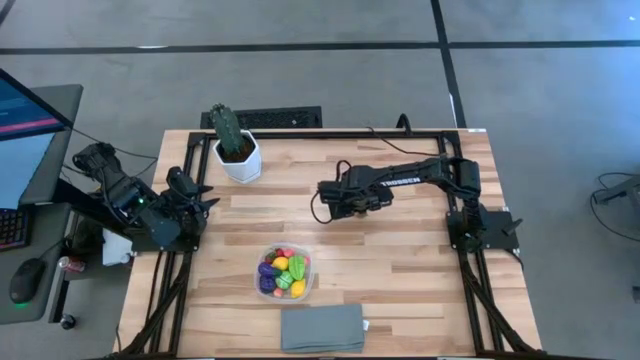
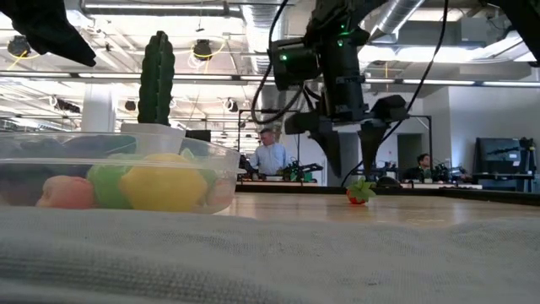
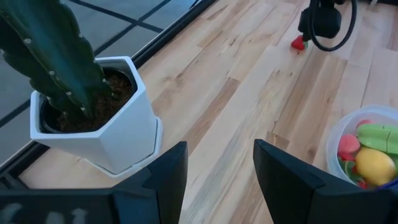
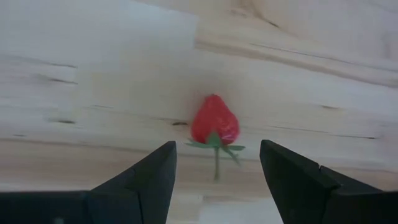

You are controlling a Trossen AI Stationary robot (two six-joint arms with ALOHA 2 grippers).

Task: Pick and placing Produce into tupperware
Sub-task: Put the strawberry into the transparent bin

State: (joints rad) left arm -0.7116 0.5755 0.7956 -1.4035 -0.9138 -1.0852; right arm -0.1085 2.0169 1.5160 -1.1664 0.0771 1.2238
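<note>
**R gripper over toy strawberry, mid-table**

"TROSSEN" is read on the right arm [image 1: 400, 178]. The toy strawberry [image 4: 214, 121] lies on the table [image 1: 420, 250] near centre, below and between the right gripper's [image 4: 214, 168] parted fingers, untouched. Tupperware [image 1: 284, 274] near front edge is filled w/ mixed produce [image 1: 283, 272]. Left gripper [image 3: 214, 171], fingers apart, is parked by the cactus pot [image 3: 109, 124] at left edge.

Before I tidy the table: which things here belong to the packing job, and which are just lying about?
Job: strawberry on the wood under the right end effector; tupperware holding produce.
Lying about: cactus in white pot; grey cloth.
</note>
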